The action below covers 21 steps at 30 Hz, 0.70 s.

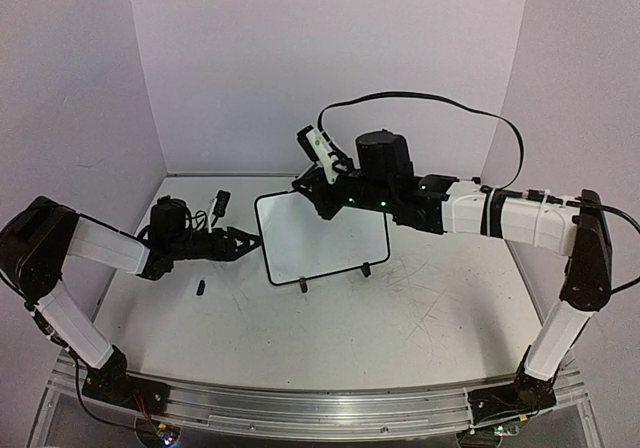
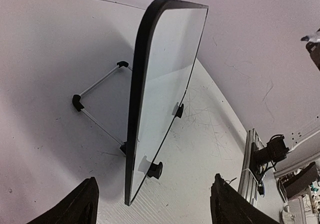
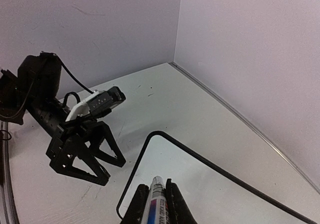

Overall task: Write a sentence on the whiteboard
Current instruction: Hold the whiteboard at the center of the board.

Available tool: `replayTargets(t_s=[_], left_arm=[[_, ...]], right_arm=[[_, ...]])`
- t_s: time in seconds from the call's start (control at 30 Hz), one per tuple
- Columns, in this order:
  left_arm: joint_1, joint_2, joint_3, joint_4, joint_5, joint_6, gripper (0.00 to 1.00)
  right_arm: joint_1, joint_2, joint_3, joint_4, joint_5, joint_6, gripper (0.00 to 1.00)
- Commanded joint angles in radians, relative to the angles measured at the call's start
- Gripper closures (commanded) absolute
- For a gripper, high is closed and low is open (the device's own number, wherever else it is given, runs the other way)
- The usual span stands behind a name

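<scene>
The whiteboard (image 1: 320, 233) stands tilted on its two black feet at the table's middle. Its face is blank; no blue sentence shows in any view. My right gripper (image 1: 320, 196) is at the board's top edge, shut on a white marker (image 3: 157, 204) with a blue label. The marker's tip points at the board's upper left area (image 3: 200, 184). My left gripper (image 1: 247, 240) is open and empty just left of the board. In the left wrist view the board's edge (image 2: 137, 84) stands ahead, between the spread fingers (image 2: 85, 204), apart from them.
A small black cap (image 1: 201, 288) lies on the table left of the board, in front of my left gripper. A wire stand (image 2: 100, 81) props the board from behind. Purple walls close in the back and both sides. The table surface (image 1: 420, 298) is scuffed.
</scene>
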Motion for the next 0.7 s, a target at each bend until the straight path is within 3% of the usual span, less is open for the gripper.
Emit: replayTargets(t_s=[0.0,0.67], left_arm=[[0.006,0.059,0.064,0.057,0.062,0.044,0.26],[0.005,0.218,0.189,0.073,0.090,0.124,0.59]], right_arm=[[0.021,0.048,0.042,0.086,-0.052,-0.024,1.00],[0.060,0.188,0.127,0.085,0.049,-0.100,1.00]])
